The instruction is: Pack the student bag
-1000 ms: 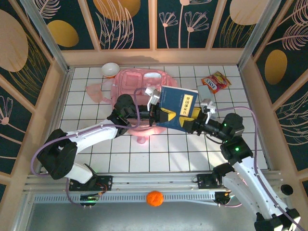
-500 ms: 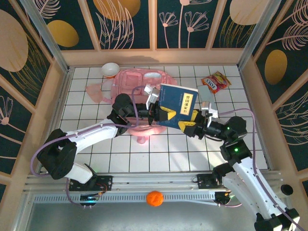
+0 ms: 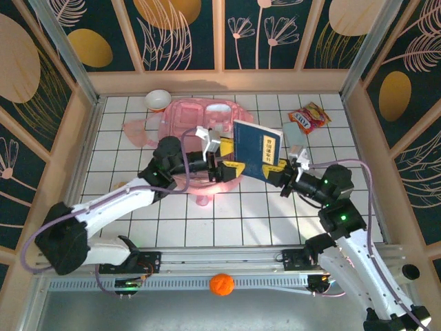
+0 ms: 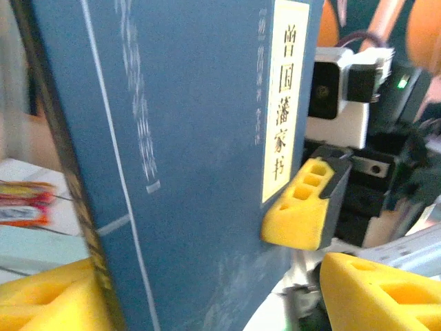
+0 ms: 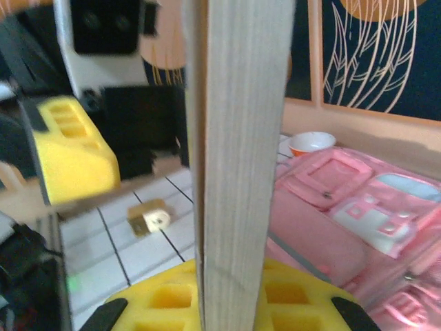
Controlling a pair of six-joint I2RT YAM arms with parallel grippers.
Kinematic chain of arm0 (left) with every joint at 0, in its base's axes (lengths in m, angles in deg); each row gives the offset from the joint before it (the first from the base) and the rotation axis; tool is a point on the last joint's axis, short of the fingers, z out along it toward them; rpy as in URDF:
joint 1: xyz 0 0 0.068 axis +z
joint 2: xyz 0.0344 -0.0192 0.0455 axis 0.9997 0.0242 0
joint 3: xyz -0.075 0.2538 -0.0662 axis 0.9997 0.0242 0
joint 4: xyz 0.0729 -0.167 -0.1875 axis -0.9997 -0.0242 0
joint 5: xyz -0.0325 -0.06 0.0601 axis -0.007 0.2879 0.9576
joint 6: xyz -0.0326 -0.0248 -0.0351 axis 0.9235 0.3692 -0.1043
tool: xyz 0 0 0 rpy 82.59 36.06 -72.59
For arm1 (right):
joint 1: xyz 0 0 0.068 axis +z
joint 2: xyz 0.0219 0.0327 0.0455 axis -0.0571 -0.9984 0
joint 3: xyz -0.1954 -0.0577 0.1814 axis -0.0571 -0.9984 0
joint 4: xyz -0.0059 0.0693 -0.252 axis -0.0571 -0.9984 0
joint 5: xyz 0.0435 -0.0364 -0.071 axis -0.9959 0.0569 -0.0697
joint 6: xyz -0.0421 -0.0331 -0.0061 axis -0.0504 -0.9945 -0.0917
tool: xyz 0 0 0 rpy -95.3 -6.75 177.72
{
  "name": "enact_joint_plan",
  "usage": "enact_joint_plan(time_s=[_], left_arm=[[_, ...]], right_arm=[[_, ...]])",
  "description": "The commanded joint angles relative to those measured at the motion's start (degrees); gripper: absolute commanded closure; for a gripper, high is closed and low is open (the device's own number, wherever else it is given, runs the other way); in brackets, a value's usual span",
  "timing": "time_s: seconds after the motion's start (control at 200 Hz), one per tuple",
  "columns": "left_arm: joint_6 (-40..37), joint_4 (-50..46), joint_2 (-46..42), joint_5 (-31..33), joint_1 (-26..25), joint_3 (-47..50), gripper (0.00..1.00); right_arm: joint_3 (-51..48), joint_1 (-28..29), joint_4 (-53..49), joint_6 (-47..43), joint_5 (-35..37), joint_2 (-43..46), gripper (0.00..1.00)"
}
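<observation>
Right end effector point(image 3: 274, 171) is pinching the lower edge of the blue book point(image 3: 256, 150): in its wrist view the page edge stands upright out of the yellow pads point(image 5: 227, 296), which press on it from both sides. A second ago those jaws stood wide and the left end effector point(image 3: 229, 160) held the book; now the left one has spread. Its wrist view shows one pad point(image 4: 379, 289) well clear of the cover and the other point(image 4: 41, 296) low beside the book's edge. So the hand-over looks done, and the book can be carried on by the right arm alone.

Just behind and below the book lies the student bag point(image 3: 200, 121), flat on the tiled worktop point(image 3: 262, 214), with a small bowl point(image 3: 158, 100) at its far left corner and a snack packet point(image 3: 309, 117) well off to its right.

Whether the left pad beside the book is in contact with it I cannot tell. The left arm and the book cover part of the near side of the bag from above, and the page edge blocks the middle of the right wrist view, so which pocket is unzipped, if any, stays hidden
</observation>
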Motion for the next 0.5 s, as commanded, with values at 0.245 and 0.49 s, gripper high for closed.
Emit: enact_joint_plan(time_s=[0.245, 0.49], left_arm=[[-42.58, -34.28, -10.82, 16.23, 0.11, 0.03, 0.22], [-49.49, -37.0, -11.97, 16.54, 0.14, 2.09, 0.21]], right_arm=[[9.38, 1.28, -26.07, -36.69, 12.71, -8.33, 1.0], [12.39, 7.57, -29.77, -47.63, 20.36, -13.06, 1.0]])
